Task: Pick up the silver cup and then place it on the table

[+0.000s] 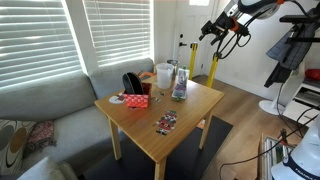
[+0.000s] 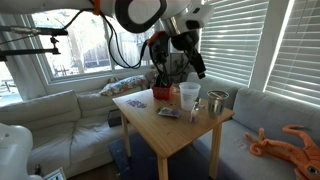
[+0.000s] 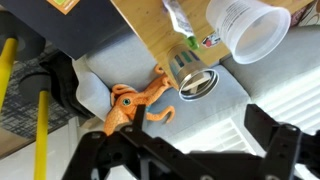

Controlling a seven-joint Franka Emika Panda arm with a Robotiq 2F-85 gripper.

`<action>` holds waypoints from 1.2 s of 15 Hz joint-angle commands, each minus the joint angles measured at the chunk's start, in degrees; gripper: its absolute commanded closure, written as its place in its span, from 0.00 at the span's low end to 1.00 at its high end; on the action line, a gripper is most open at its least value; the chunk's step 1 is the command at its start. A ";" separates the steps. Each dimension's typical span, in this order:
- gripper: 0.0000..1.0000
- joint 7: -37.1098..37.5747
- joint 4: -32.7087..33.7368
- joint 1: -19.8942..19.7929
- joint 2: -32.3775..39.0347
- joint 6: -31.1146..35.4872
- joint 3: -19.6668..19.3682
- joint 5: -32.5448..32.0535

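Pick-up not begun: my tool (image 3: 180, 150) hangs wide and empty above the square light-wood table (image 2: 172, 132), with the small silver metal cup (image 2: 217, 99) standing ungrasped near the table's edge.

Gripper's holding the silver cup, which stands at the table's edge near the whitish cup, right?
Not holding it: the gripper hangs open above the table, clear of the silver cup, as an exterior view shows. The cup stands at the edge near the whitish cup.

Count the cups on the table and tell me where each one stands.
2. The silver cup stands at the corner of the table nearest the sofa. The wide whitish cup stands beside it, further in from that corner. No other cup seems hidden.
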 commanded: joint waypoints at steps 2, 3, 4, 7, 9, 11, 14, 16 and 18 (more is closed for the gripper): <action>0.00 -0.33 0.82 -0.59 0.10 -0.34 -0.54 -0.01; 0.00 0.44 2.41 -0.83 1.08 -1.13 -0.95 0.55; 0.00 1.48 3.50 -2.28 2.40 2.30 -1.52 -0.91; 0.00 -7.00 10.32 -1.78 7.58 -1.64 -6.32 2.17; 0.00 -11.59 13.85 -1.05 11.07 -4.43 -7.76 3.51; 0.00 -17.12 17.96 -0.36 14.66 -9.50 -7.89 5.31; 0.00 -20.77 27.10 -1.39 22.30 -18.22 -6.84 1.74; 0.00 -22.44 32.76 -2.29 26.90 -23.31 -6.41 -0.87; 0.00 -18.92 38.47 -3.01 31.09 -25.91 -6.01 0.03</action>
